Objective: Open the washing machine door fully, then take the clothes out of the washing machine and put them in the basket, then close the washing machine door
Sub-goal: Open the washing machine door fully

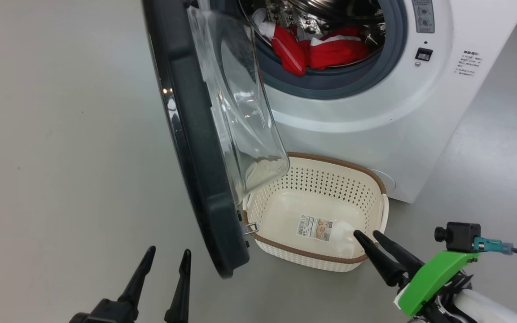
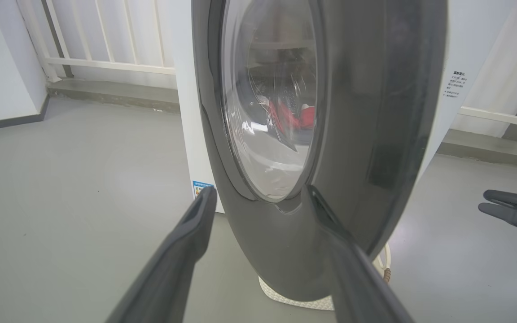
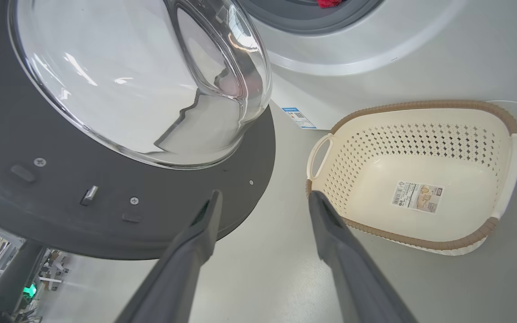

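The washing machine (image 1: 375,107) stands at the upper right with its door (image 1: 191,134) swung wide open, glass bowl (image 1: 240,103) facing the drum. Red clothes (image 1: 326,51) with white trim lie inside the drum. The cream basket (image 1: 366,202) sits on the floor below the drum opening, holding nothing but its paper label. My left gripper (image 1: 168,255) is open, on the outer side of the door near its lower edge (image 2: 285,251). My right gripper (image 1: 366,234) is open at the basket's near right rim (image 3: 420,244), touching nothing.
Grey floor (image 1: 61,157) stretches to the left of the door. In the left wrist view a white railing (image 2: 106,45) and a low kerb run behind the machine. A small blue sticker (image 3: 299,117) marks the machine's lower front.
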Controlling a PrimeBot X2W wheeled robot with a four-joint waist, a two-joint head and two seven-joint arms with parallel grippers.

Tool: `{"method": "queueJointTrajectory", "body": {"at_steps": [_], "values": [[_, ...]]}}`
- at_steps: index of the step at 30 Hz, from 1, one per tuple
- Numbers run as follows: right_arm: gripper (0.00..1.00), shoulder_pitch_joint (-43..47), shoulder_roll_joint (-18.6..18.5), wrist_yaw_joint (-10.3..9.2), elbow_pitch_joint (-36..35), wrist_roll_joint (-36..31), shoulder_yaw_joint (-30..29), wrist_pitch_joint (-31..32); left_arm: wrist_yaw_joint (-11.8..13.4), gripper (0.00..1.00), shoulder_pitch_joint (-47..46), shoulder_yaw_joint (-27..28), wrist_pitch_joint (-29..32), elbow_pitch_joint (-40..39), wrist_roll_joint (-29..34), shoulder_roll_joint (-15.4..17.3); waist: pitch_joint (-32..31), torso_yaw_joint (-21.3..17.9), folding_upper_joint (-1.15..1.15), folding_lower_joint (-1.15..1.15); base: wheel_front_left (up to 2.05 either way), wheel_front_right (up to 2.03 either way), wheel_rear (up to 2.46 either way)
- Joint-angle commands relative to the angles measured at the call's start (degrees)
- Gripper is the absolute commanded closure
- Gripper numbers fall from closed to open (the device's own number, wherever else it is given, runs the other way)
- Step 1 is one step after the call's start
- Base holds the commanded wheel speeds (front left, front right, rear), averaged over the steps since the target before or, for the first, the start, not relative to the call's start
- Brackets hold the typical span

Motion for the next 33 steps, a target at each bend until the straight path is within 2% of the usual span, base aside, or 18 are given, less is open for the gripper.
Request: {"method": "queueJointTrajectory", "body": {"at_steps": [1,5,10,25,33], "values": [[0.0,0.93,-0.81,0.44,-0.54,-1.21,0.05,-0.84,-0.14,0.0,-1.93,2.05,-0.7,-1.08,0.24,0.31,0.02,-0.12,0.0,0.0,0.0,0.0,0.0],[0.0,1.81,-0.23,0.44,1.86,-7.13,-4.09,-1.21,-0.15,0.0,-1.83,2.31,-0.7,-1.01,0.27,0.31,-0.07,-0.51,0.0,0.0,0.0,0.0,0.0],[0.0,4.71,1.83,0.44,2.34,-21.37,-12.62,-1.24,-0.06,0.0,-1.73,2.64,-0.7,-1.0,0.28,0.31,-0.29,-0.98,0.0,0.0,0.0,0.0,0.0],[0.0,15.65,11.67,0.44,-4.83,-50.55,-34.18,-1.25,-0.28,0.0,-1.23,3.11,-0.7,-1.15,0.81,0.31,-1.12,-1.75,0.0,0.0,0.0,0.0,0.0],[0.0,21.75,18.05,0.44,-8.44,-61.14,-45.34,-1.26,-0.31,0.0,-0.9,3.23,-0.7,-1.09,0.92,0.31,-1.57,-1.73,0.0,0.0,0.0,0.0,0.0]]}}
